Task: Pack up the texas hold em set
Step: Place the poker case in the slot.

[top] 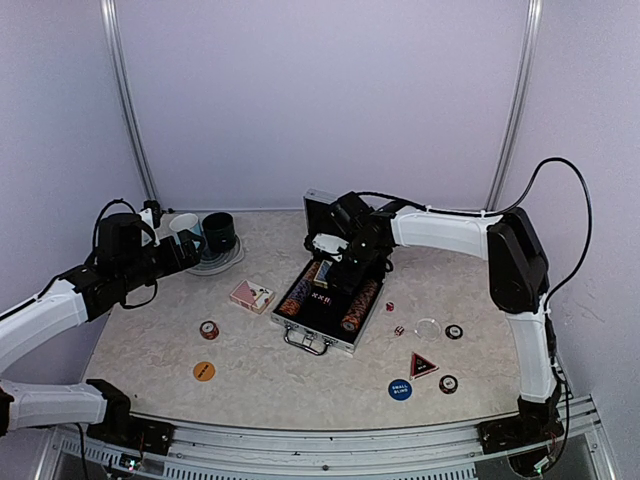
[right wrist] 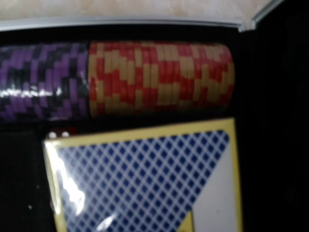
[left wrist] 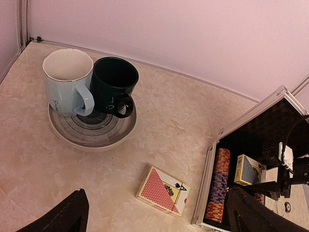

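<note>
A beige marbled stone-look desk (left wrist: pixel 43 159) spreads beneath and ahead of the left fingers (left wrist: pixel 67 215). Beyond them a plain pale lilac wall (left wrist: pixel 169 34) rises from its far edge, with a slim silver metal pole (left wrist: pixel 22 19) at their far left. Light falls soft and even.

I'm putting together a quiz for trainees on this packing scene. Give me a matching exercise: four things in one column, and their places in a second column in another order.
Things:
1. red-backed deck
2. blue-backed deck
3. light-blue mug
4. triangle marker

Places (sides as in the top view):
A. on the plate
B. on the table, right of the case
C. in the open case, beside a chip row
D. on the table, left of the case

Pairs: 1-D, 2-C, 3-A, 4-B
</note>
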`<state>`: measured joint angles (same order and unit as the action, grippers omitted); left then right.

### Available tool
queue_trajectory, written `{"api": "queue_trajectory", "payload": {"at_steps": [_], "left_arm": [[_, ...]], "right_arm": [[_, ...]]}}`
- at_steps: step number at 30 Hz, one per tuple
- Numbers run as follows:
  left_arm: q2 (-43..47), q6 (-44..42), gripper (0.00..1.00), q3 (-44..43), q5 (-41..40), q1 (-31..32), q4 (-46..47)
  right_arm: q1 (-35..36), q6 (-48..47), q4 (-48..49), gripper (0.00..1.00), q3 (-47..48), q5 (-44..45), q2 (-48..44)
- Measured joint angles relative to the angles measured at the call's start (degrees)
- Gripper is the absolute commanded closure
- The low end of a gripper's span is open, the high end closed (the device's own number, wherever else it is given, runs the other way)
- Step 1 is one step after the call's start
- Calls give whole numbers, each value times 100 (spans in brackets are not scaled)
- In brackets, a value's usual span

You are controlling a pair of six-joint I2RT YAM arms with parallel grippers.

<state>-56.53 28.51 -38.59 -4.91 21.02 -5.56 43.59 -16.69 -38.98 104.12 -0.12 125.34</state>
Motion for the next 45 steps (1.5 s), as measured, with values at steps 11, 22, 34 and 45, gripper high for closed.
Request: {"api": "queue_trajectory", "payload": {"at_steps": [11, 22, 34, 45], "left_arm": [[2, 0, 1, 0, 4, 0, 4], [2, 0, 1, 0, 11, 0, 11], [2, 0, 1, 0, 17, 0, 46], [4, 0, 1, 9, 17, 0, 105]], "right_arm": [[0, 269, -35, 62, 63, 68, 208], [-2, 442, -4, 59, 127, 162, 304], [-2, 507, 234, 56, 17, 284, 317], [98, 511, 1036, 55, -876, 627, 15]]}}
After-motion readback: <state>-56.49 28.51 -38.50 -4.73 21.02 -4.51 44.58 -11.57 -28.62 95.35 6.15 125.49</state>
